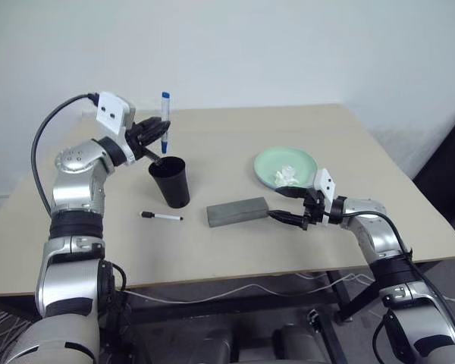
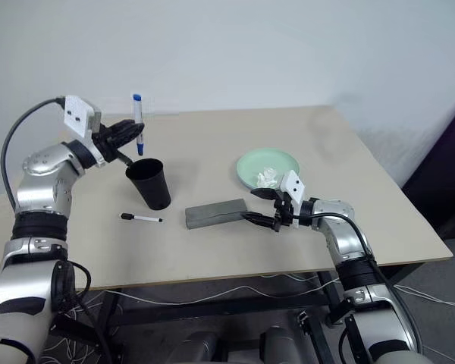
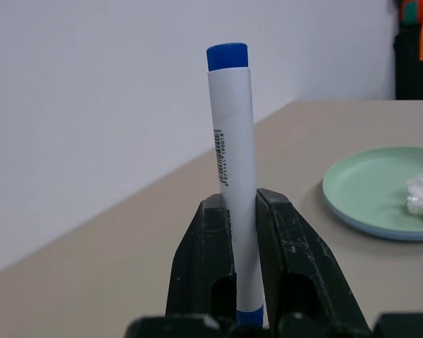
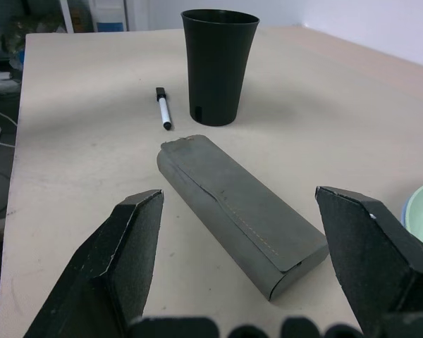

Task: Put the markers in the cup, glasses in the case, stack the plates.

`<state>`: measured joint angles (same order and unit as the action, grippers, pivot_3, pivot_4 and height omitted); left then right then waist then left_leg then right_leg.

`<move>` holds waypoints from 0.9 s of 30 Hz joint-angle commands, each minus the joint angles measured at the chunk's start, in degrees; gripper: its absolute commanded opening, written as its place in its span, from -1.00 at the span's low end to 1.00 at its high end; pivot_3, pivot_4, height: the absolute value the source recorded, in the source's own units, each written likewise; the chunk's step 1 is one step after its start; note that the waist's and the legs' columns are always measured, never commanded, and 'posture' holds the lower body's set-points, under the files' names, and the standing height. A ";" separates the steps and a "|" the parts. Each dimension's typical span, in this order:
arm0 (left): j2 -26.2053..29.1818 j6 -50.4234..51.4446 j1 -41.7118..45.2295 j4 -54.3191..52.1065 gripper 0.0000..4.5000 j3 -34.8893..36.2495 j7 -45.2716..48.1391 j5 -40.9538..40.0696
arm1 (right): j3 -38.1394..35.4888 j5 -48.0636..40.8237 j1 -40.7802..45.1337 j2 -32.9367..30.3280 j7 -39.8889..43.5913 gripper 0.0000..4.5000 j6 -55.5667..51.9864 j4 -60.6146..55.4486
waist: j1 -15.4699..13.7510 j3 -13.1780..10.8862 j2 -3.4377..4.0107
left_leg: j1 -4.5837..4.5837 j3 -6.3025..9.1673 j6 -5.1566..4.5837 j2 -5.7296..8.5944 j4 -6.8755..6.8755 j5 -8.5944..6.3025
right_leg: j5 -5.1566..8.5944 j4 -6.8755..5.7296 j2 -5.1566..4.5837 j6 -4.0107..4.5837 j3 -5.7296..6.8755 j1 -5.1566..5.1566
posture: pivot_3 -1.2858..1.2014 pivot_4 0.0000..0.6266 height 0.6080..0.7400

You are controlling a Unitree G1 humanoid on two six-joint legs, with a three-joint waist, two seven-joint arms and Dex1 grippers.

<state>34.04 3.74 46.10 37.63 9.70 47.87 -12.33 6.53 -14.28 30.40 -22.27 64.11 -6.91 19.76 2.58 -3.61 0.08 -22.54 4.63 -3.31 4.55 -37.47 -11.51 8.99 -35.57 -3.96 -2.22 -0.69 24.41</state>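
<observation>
The left gripper (image 1: pixel 161 137) is clamped on the blue-capped marker (image 1: pixel 165 121), its two black fingers (image 3: pixel 204 267) pressing the white barrel from either side. The marker stands upright in the grip, short blue end plug on top, and the lower blue end shows just under the fingers. This gripper hangs in the air just above and slightly to the robot's left of the rim of the black cup (image 1: pixel 171 181), which stands upright on the counter (image 1: pixel 235 136).

Below the left gripper, near the foot of the cup on the side toward the robot, the black-capped marker (image 1: pixel 161 217) lies flat on the counter, apart from the cup.

The right gripper (image 1: pixel 288 218) has its jaws spread wide and holds nothing. It points sideways across the counter at the grey case (image 1: pixel 238 211), which lies closed just in front of its fingertips; whether the tips touch the case's end cannot be told. In the right wrist view the case (image 4: pixel 236 211) lies between the lines of the two open fingers (image 4: pixel 130 246), with the cup (image 4: pixel 218 63) and the black-capped marker (image 4: pixel 163 108) farther off beyond it.

Behind the right gripper, close to its wrist, sits the mint green plate (image 1: pixel 269 163), stacked on a light blue plate whose rim (image 3: pixel 381 231) peeks out beneath it. A crumpled white tissue (image 1: pixel 288 176) lies on the green plate.
</observation>
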 commanded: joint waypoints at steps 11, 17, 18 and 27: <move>-3.51 -2.38 -3.45 0.90 -0.97 3.58 -3.21 -3.30 | -0.76 -0.62 1.12 -0.70 0.45 0.67 0.76 -1.34 | 0.01 0.01 -0.01 | -0.01 0.00 0.01 -0.02 0.00 0.00 | 0.00 -0.01 0.00 0.01 0.02 0.02 | 0.03 -1.00 1.00; -3.91 -2.65 -3.42 2.11 -0.82 3.33 -3.21 -3.00 | -0.83 -0.69 1.07 -0.73 0.42 0.67 0.75 -1.51 | -0.01 0.01 -0.02 | -0.02 0.00 0.01 -0.01 0.01 0.00 | 0.00 -0.01 0.00 0.00 0.02 0.01 | 0.03 -1.00 1.00; -3.96 -2.78 -3.37 2.29 -0.65 3.28 -3.26 -2.91 | -0.83 -0.71 1.08 -0.73 0.46 0.67 0.76 -1.51 | 0.00 0.01 -0.01 | -0.02 0.00 0.01 -0.01 0.01 0.00 | 0.00 0.00 -0.01 0.00 0.02 0.01 | 0.03 -1.00 1.00; -4.43 -3.56 -3.00 3.17 0.34 3.08 -3.90 -2.51 | -0.84 -0.69 1.24 -0.69 0.72 0.67 0.84 -1.28 | 0.00 0.01 -0.01 | -0.02 0.00 0.01 -0.02 0.04 -0.01 | 0.00 0.00 -0.01 0.01 0.02 0.02 | 0.03 -1.00 1.00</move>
<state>29.44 1.34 41.56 41.61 12.21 44.31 -14.36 6.54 -14.28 30.41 -22.39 64.63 -6.89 19.76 2.58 -3.60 0.07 -22.56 4.63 -3.31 4.53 -37.43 -11.52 8.99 -35.56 -3.97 -2.22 -0.67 24.43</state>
